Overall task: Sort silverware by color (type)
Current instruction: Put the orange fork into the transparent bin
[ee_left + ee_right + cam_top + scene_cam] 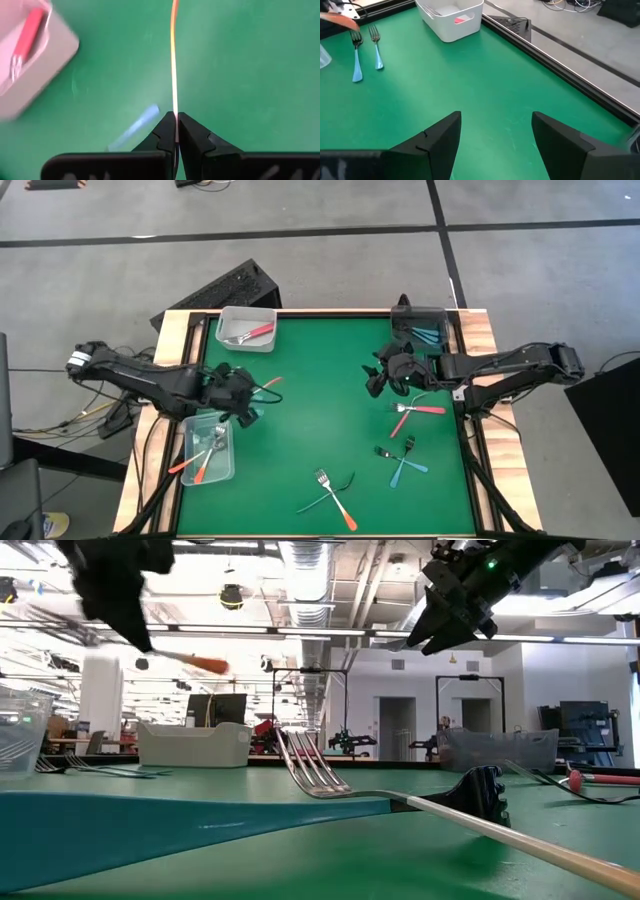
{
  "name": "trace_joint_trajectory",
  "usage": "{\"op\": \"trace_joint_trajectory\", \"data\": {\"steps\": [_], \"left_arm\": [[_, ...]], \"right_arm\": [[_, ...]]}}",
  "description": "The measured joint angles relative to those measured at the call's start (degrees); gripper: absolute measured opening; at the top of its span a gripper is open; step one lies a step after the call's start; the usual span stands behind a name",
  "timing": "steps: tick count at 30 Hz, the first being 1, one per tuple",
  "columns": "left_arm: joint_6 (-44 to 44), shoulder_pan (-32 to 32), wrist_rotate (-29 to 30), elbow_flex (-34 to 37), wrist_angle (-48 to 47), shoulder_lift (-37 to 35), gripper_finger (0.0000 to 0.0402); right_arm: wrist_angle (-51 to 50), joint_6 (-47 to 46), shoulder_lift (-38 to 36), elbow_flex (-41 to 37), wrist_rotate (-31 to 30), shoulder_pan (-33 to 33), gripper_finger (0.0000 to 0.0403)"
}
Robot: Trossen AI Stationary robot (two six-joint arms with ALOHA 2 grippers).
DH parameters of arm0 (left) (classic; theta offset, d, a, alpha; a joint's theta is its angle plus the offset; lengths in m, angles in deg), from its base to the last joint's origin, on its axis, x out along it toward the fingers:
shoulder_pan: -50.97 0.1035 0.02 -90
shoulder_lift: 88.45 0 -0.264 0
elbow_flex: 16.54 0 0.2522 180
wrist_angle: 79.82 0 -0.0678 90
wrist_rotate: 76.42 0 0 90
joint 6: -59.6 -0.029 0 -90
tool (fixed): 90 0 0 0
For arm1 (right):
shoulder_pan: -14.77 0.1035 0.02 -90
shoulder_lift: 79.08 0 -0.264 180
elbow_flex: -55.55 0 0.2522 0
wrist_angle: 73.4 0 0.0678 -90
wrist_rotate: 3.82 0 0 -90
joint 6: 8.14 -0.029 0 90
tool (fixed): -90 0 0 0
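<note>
Green matting covers the bench (320,390), where the left gripper (243,402) has its jaws pinched shut on the thin orange handle of a fork (174,65), the handle running straight out ahead of the jaws, clear of the mat. Just on the near side of and below those jaws sits a clear tub (210,452) already holding orange-handled cutlery. Farther ahead, a white tub (247,328) holds a red-handled piece. The right gripper (385,375) hovers with jaws spread wide and empty; close behind them a dark tub (425,328) carries blue-handled pieces. On the near side of the right jaws, loose on the mat, lie a red fork (418,410), two blue forks (405,460) and an orange fork (335,500). These utensils look light and stiff, their slim plastic handles probably slick, so the mid-handle seems the surest hold
</note>
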State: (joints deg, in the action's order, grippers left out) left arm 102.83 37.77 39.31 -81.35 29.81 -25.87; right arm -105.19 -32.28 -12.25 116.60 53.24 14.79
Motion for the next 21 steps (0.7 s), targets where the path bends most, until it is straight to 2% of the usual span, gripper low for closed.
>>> {"op": "trace_joint_trajectory", "data": {"steps": [5, 9, 11, 15, 21], "left_arm": [[20.4, -9.2, -1.6, -1.6, -13.3, -3.1, 0.0000], [38.3, -18.5, -6.7, -1.6, -23.5, -3.4, 0.0000], [44.2, -22.7, -10.2, -1.6, -25.6, -3.4, 0.0000], [50.2, -29.1, -16.1, -1.6, -26.8, -3.4, 0.0000], [52.9, -35.3, -21.2, -2.0, -26.6, -3.4, 0.0000]], "right_arm": [[-0.4, -0.5, 0.0, 0.0, -0.1, 0.0, 0.0270], [-0.3, -0.5, 0.0, 0.0, -0.1, 0.0, 0.0270], [-0.3, -0.5, 0.0, 0.0, -0.2, 0.0, 0.0270], [-0.2, -0.5, 0.0, 0.0, -0.2, 0.0, 0.0270], [-0.2, -0.6, 0.0, 0.0, -0.2, 0.0, 0.0270]]}}
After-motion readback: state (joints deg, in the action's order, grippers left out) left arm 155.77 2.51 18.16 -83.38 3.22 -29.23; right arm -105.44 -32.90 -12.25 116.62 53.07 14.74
